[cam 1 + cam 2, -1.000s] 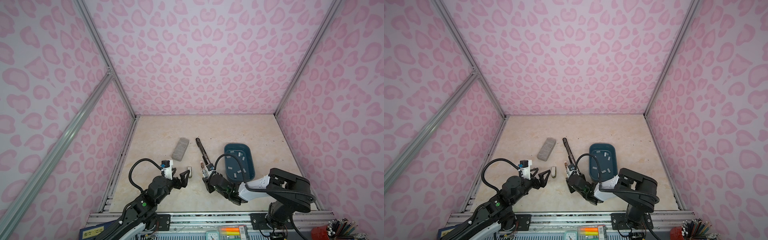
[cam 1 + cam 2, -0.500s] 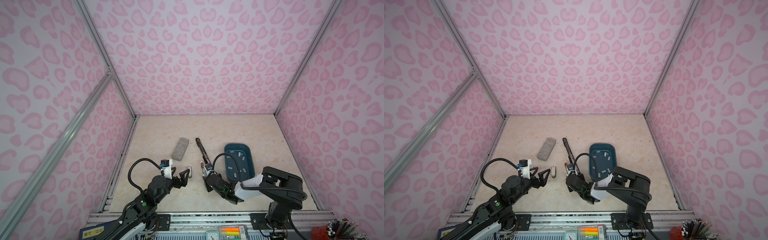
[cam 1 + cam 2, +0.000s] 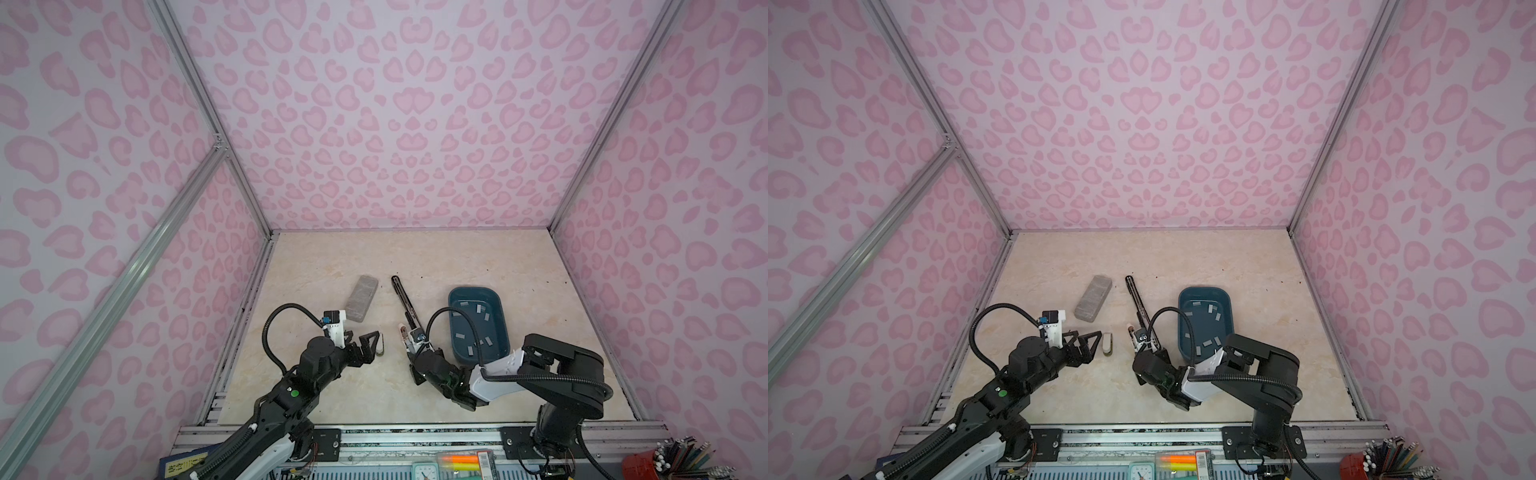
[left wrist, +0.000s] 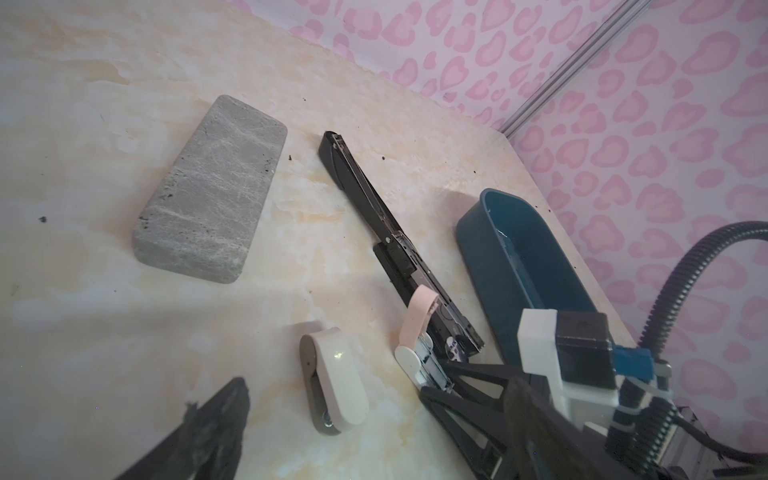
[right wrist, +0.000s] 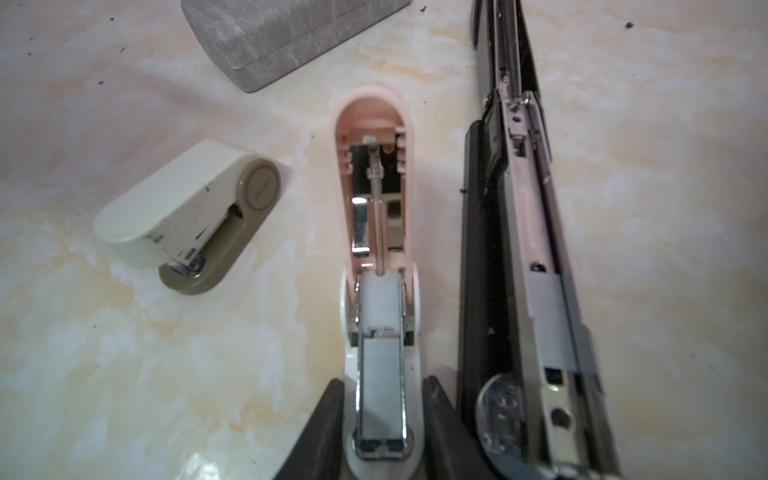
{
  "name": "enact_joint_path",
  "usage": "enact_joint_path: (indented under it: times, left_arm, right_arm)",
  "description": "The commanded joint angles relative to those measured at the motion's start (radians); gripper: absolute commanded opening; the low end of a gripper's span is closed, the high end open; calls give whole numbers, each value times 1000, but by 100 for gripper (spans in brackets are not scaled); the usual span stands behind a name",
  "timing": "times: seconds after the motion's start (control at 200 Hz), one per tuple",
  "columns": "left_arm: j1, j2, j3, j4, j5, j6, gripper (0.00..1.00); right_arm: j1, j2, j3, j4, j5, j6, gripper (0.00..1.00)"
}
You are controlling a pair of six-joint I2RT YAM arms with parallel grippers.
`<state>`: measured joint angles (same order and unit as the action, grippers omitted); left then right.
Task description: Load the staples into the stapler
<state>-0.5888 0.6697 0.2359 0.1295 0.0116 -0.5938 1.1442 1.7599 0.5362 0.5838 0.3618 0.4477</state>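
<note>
1. The left claw (image 3: 1096,345) hangs well above the worktop (image 3: 415,257) with its jaws spread wide and nothing between them.
2. A small beige stapler (image 4: 336,382) stands upright on its base, closed, just beyond that claw's tips and apart from them.
3. The right claw (image 5: 382,384) is drawn narrow about the white base of the pink stapler (image 5: 376,124). Its fingers (image 5: 328,428) stand just beside each flank, but the wrist view does not show whether they press on it.
4. The pink stapler lies opened out, its lid swung open and sticking up off the worktop, with a silver strip (image 5: 381,386) seated in its magazine between the fingers.
5. The black stapler (image 3: 404,301) lies opened flat just beside the pink one, between the grey block (image 3: 363,298) and the teal tray (image 3: 473,289). In the right wrist view a grey strip (image 5: 548,316) sits in its metal channel.
6. The loose staples (image 3: 480,308) lie scattered on the floor of the teal tray, well clear of both claws. The right arm's cable arches across the tray's near side in both top views.
7. The grey block rests flat on the worktop, beyond the left claw and apart from all three staplers.
</note>
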Motion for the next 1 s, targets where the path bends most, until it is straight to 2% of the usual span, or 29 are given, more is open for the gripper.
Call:
enact_joint_path:
  times: [0.0, 0.125, 0.255, 0.395, 0.995]
  left_arm:
    - [3, 45, 34, 48, 15, 10, 94]
    - [4, 113, 62, 53, 19, 30, 91]
    - [4, 180, 97, 53, 13, 58, 79]
    - [3, 242, 112, 54, 4, 84, 72]
    - [-34, 439, 160, 143, -17, 157, 64]
  right_arm:
    - [10, -1, -16, -33, -31, -13, 31]
    - [18, 0, -13, -17, -41, -21, 29]
    - [27, 11, -9, -1, -43, -24, 28]
    - [29, 25, -13, 29, -52, -20, 27]
    - [65, 89, -39, 174, -38, -43, 23]
